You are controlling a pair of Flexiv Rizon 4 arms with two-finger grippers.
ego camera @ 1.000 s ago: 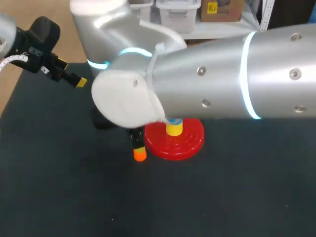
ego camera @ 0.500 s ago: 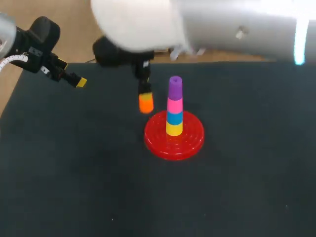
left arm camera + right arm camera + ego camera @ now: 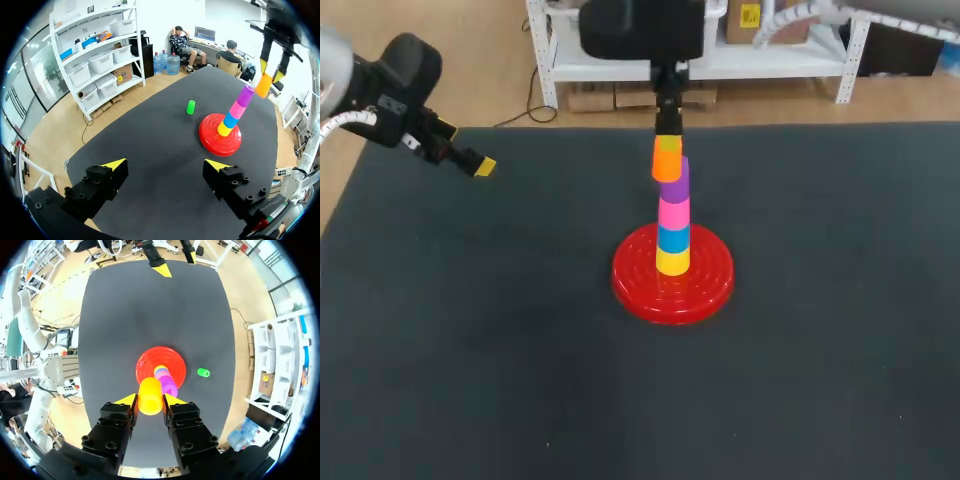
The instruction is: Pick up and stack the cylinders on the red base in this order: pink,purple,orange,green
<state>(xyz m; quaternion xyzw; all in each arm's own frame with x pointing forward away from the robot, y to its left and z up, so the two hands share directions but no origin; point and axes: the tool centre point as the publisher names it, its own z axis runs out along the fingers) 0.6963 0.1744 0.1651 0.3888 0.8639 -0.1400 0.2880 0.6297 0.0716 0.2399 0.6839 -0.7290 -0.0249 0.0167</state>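
A red base (image 3: 645, 290) carries a stack of yellow, blue, pink (image 3: 672, 214) and purple (image 3: 677, 182) cylinders. My right gripper (image 3: 667, 141) comes down from above, shut on an orange cylinder (image 3: 666, 165), which hangs just over the purple one and slightly off to the side. The right wrist view has the orange cylinder (image 3: 150, 396) between both fingers, with the stack and base (image 3: 150, 362) beneath. A green cylinder (image 3: 190, 107) stands alone on the mat beyond the base; it does not show in the head view. My left gripper (image 3: 165, 165) stands open, holding nothing, over the mat's far left corner.
The dark mat (image 3: 520, 380) covers the whole table. My left arm (image 3: 390, 95) sits at the far left edge, well away from the stack.
My right arm has lifted the orange cylinder from the mat left of the base and carried it up over the stack. The left arm has kept still.
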